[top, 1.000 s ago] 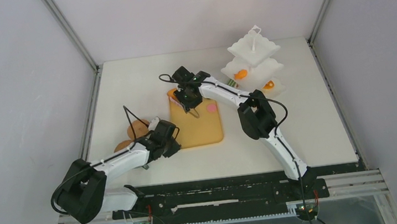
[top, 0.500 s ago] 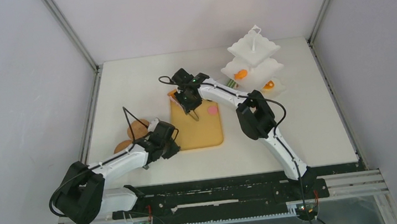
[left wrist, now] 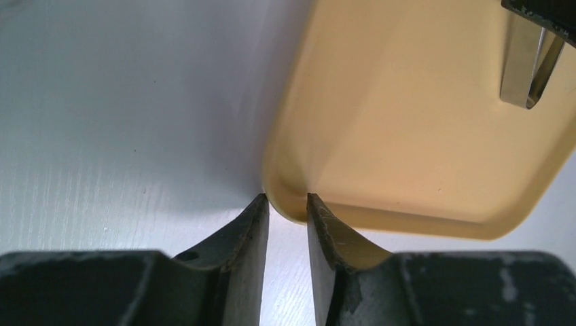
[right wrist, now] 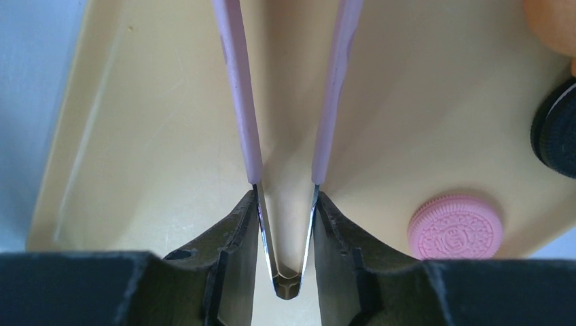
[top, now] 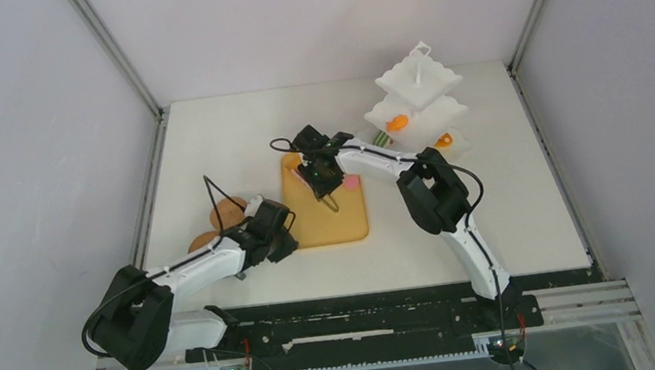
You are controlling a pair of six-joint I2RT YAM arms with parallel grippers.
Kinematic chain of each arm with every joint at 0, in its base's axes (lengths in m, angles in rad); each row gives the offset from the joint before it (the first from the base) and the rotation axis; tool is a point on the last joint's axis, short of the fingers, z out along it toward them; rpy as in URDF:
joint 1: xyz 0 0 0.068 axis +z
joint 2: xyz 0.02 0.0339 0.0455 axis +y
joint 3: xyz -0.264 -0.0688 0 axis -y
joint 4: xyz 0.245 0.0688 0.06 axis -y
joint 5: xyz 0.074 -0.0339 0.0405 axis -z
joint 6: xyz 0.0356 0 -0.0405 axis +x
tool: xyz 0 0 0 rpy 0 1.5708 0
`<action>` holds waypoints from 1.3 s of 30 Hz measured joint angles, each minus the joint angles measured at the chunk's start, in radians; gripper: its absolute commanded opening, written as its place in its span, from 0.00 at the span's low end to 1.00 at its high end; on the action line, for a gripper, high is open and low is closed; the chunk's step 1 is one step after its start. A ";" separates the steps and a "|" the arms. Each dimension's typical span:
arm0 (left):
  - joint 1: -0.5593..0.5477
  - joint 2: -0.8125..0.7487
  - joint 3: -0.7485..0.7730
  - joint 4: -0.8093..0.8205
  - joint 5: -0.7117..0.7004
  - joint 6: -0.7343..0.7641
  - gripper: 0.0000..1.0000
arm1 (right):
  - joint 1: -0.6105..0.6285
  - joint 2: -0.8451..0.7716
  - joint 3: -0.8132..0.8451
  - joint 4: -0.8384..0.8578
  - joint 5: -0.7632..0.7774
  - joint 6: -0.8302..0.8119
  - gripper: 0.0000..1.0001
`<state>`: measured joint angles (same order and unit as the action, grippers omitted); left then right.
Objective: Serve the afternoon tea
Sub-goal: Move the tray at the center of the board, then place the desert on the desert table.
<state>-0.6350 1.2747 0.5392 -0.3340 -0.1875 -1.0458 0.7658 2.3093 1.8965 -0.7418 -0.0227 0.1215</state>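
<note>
A pink round [right wrist: 455, 227] lies on the yellow tray [right wrist: 156, 122], with a black round [right wrist: 557, 139] and an orange pastry [right wrist: 553, 24] at the right edge of the right wrist view. My right gripper [right wrist: 285, 200] is shut on the thin pink tongs [right wrist: 234, 102], whose arms reach out over the tray with nothing between them. From above, the right gripper [top: 321, 178] hovers over the tray's far half, next to the pink round [top: 353, 181]. My left gripper [left wrist: 286, 204] is shut on the tray's near left corner [left wrist: 289, 197]. Two orange tarts [top: 398, 122] [top: 444, 141] sit on the white tiered stand [top: 415, 93].
Cork coasters [top: 227, 212] [top: 201, 241] lie left of the tray, just beyond the left arm. The tiered stand occupies the far right of the table. The metal end of the tongs [left wrist: 526, 68] hangs over the tray in the left wrist view.
My right gripper has moved toward the near side and slightly right over the tray with the tongs, squeezing them a little narrower. The left gripper has stayed at the tray corner.
</note>
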 measured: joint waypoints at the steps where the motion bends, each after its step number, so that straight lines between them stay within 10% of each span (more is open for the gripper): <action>1: -0.001 0.001 0.002 -0.002 0.000 0.000 0.36 | 0.000 -0.006 -0.010 0.001 -0.001 0.000 0.33; 14: -0.007 -0.002 0.033 -0.070 0.002 -0.001 0.53 | 0.002 -0.143 -0.106 -0.002 0.009 0.004 0.32; 39: -0.007 -0.006 0.237 -0.229 -0.027 0.058 0.57 | 0.034 -0.760 -0.512 -0.053 0.139 0.107 0.32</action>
<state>-0.6422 1.2690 0.7757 -0.5632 -0.2146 -0.9874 0.7994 1.5490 1.3849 -0.7944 0.1162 0.2283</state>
